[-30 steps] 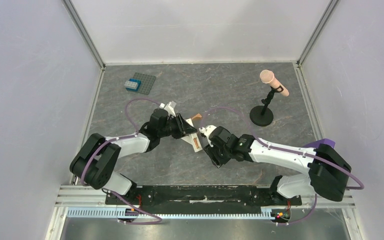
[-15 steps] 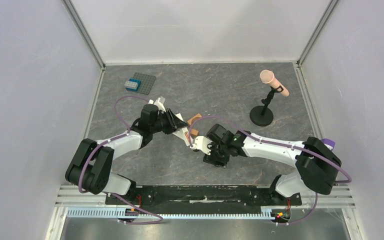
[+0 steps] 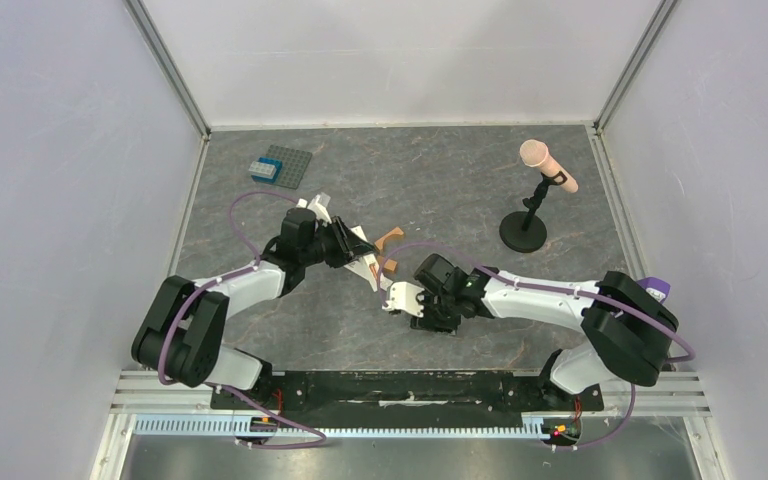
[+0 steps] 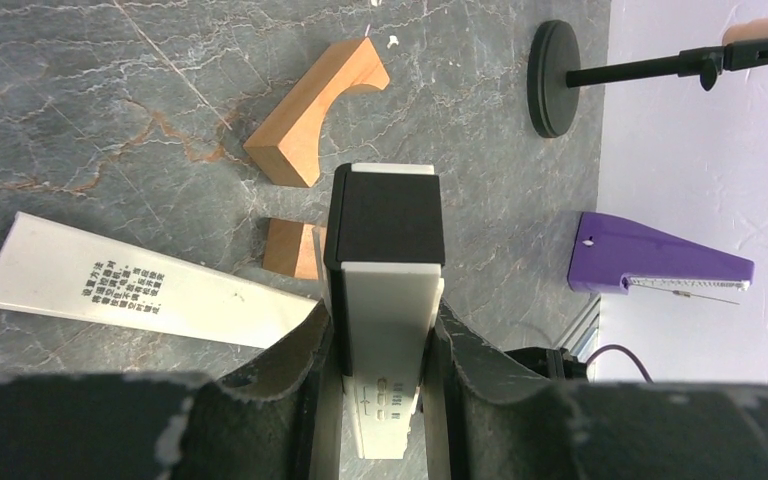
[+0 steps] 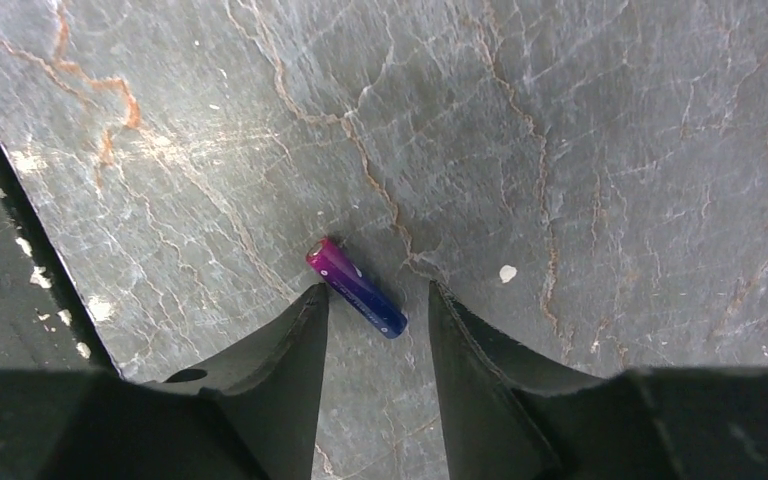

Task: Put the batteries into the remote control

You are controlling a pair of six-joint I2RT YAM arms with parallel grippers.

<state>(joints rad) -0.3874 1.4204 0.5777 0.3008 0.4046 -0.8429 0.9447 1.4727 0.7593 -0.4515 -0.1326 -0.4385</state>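
Observation:
My left gripper [image 4: 380, 320] is shut on the remote control [image 4: 385, 290], a cream-white bar with a black end that sticks out past the fingers. From above, that gripper [image 3: 350, 247] holds the remote [image 3: 370, 264] tilted over the table's middle. My right gripper [image 5: 377, 295] points down at the table and is open. A dark blue battery [image 5: 357, 288] with a magenta end lies slantwise on the table between its fingertips, close to the left one and apart from the right one. In the top view, the right gripper [image 3: 403, 298] sits just near-right of the remote.
Two orange-brown wooden blocks [image 4: 310, 115] [image 4: 290, 248] and a flat white printed strip [image 4: 130, 285] lie beyond the remote. A microphone on its stand [image 3: 535, 200] is at the back right. A grey studded plate [image 3: 282, 166] is at the back left, and a purple piece [image 4: 655, 262] is near the right arm.
The right gripper turned and came down over the battery. The left gripper shifted a little left with the remote.

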